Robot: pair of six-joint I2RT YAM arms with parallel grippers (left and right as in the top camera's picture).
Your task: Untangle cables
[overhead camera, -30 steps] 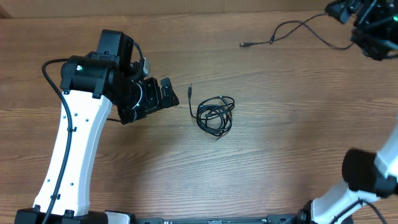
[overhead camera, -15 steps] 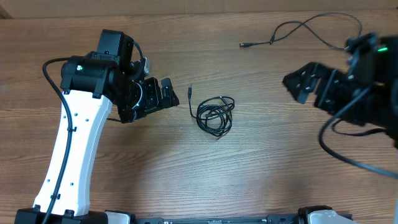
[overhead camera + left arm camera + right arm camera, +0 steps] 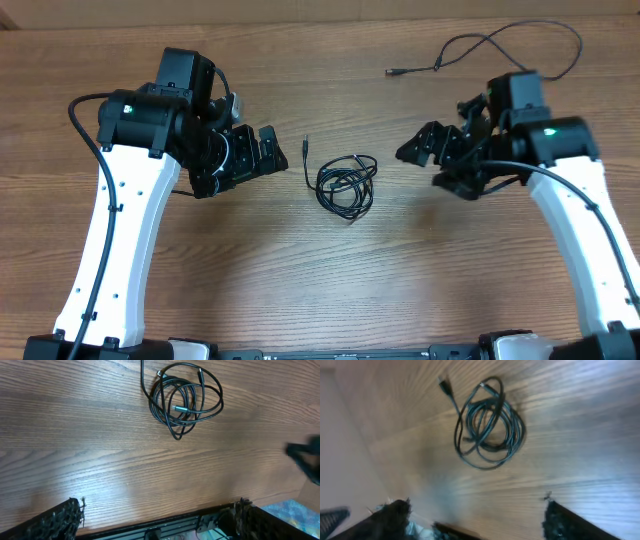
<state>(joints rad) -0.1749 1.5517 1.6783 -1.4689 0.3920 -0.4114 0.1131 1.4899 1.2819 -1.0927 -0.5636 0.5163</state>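
Wood-grain counter (image 3: 300, 290) held the coiled cables (image 3: 346, 184) midway between my 2 hands, left hand (image 3: 265, 150) and right hand (image 3: 415, 150) both spread apart and empty. I feared a careless pinch would catch several loops together and tighten the tangle.

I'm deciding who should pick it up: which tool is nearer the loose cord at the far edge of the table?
Right. The right tool is close to the loose cord, on its near side; the left tool is well off to its left, past the coiled bundle.
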